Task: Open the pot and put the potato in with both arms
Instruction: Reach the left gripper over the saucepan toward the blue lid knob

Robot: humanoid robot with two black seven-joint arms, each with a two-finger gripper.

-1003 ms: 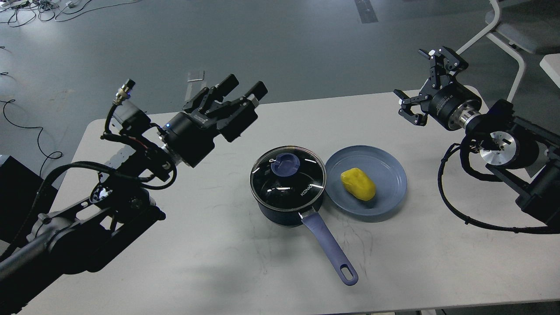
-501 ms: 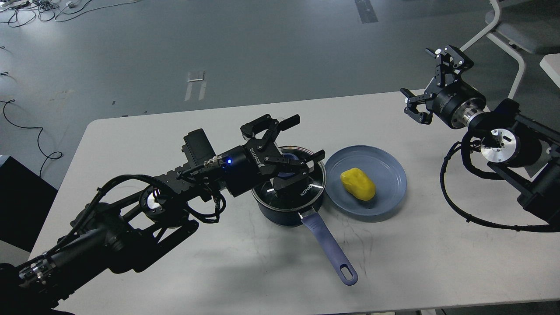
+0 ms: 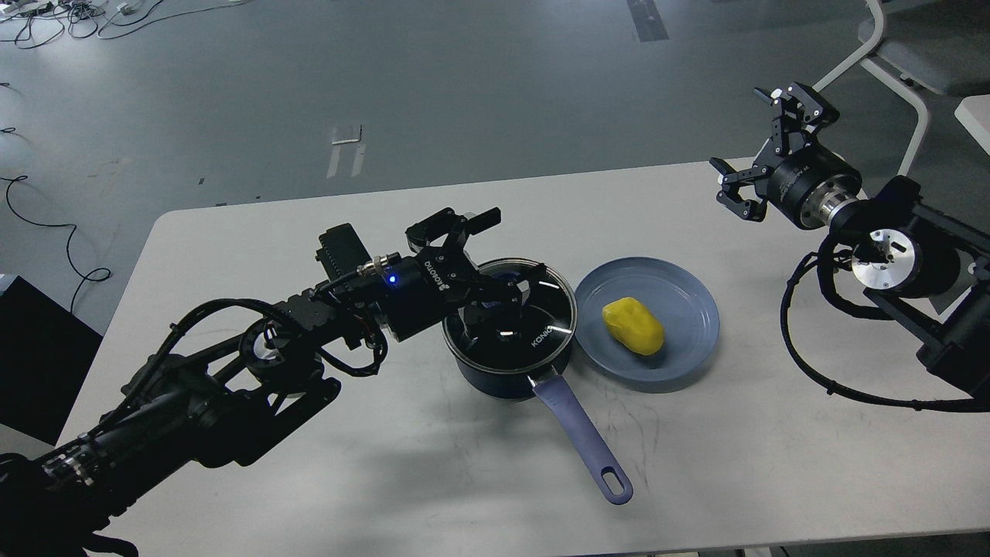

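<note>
Head view, looking down at a pale tabletop [image 3: 387, 464]. Pot [image 3: 510, 363] at centre, lid [image 3: 534, 309] on, handle [image 3: 580, 437] pointing toward the viewer. Potato [image 3: 633, 325] on a blue plate [image 3: 688, 294] just right of the pot. Left fingers [image 3: 495, 298] spread over the lid knob, not yet clenched. Right fingers [image 3: 762, 158] released, high and well apart from the plate. Best next: centre on the knob, close squarely, lift straight up so the pot stays put.

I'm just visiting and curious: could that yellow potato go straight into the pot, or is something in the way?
The glass lid still covers the pot. The left gripper is over it; the potato waits on the plate.
</note>
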